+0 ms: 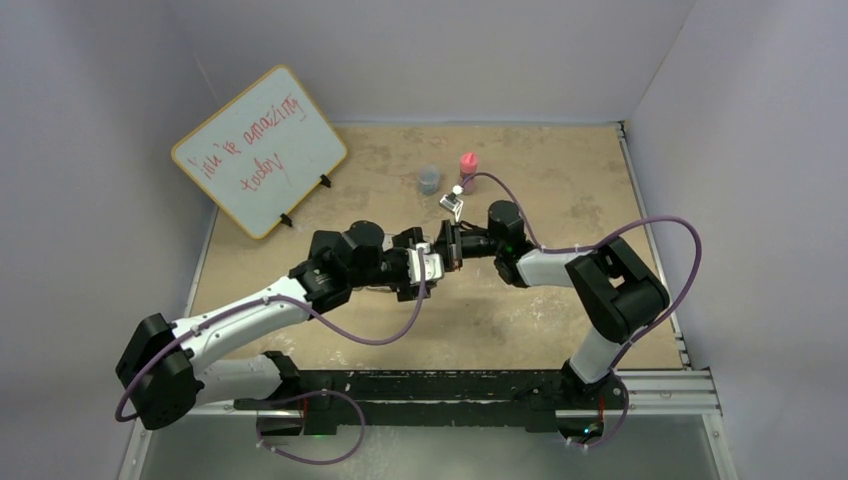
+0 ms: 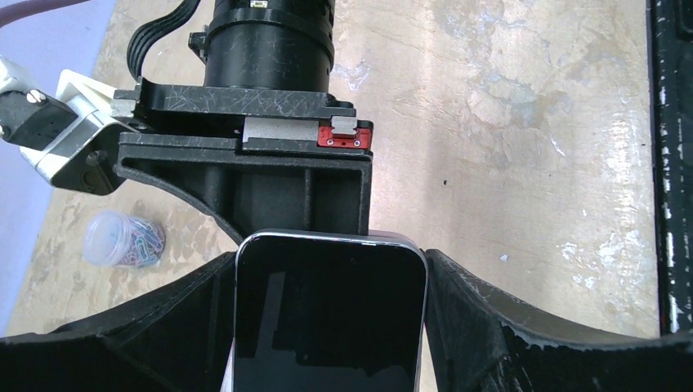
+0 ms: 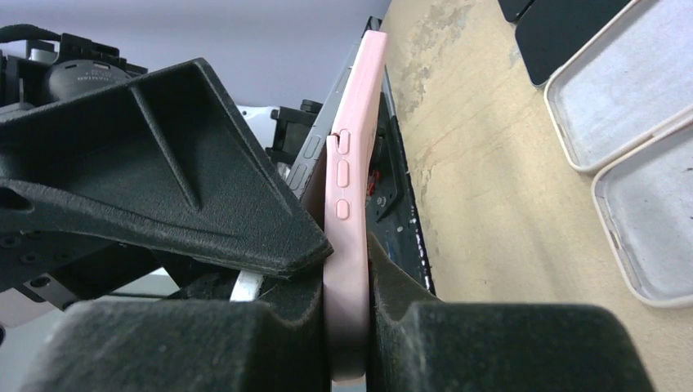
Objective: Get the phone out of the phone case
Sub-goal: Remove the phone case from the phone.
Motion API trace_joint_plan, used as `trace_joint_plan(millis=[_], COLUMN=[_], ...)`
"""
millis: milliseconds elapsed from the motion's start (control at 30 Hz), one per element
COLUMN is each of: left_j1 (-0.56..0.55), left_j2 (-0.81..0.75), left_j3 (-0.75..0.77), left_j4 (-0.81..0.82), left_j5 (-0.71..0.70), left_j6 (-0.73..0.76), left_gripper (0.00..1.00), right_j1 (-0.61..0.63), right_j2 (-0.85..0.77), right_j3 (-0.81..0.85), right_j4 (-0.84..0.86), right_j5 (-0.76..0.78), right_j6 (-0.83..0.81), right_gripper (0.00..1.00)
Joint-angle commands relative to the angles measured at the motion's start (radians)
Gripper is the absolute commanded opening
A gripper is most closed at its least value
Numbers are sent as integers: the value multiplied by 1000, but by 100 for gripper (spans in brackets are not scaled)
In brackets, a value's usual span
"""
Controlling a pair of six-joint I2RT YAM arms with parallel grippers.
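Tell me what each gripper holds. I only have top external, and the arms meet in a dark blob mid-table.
Observer: The right wrist view shows the right gripper pinching a slim pale pink phone case, edge-on between its pads.
Operator: Where's the handset?
Observer: The left wrist view shows the flat black-screened, silver-edged phone between the fingers of the left gripper, screen facing the camera.
Operator: Any separation?
Observer: In the right wrist view, the phone's grey side appears to stand off the pink case except at its far end. Nearer the pads, the fingers hide it.
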Motion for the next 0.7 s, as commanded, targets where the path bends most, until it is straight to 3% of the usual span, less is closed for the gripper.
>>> trace_joint_plan(millis=[0,200,400,533,667], left_j1=[74,158,158,162,181], left_j2=[-78,-147,-165,-188,-170], left_j3=[2,-23,-23,-10,89], left_j4=[54,152,168,147,-4], left_j5=[61,208,260,189,-55], left_j6=[-60,-157,-178,-179,-186], left_gripper=[5,0,0,0,0], right_j1=[5,6,5,4,-2], right_j2=[-31,-24,-8,-5,-20], right_j3=[46,107,139,161,186], right_j4=[-33,-411,-492,-540,-654], right_j5=[-31,30,70,81,112], right_j6=[-82,-357,-412,-440,-538], right_gripper=[0,0,0,0,0])
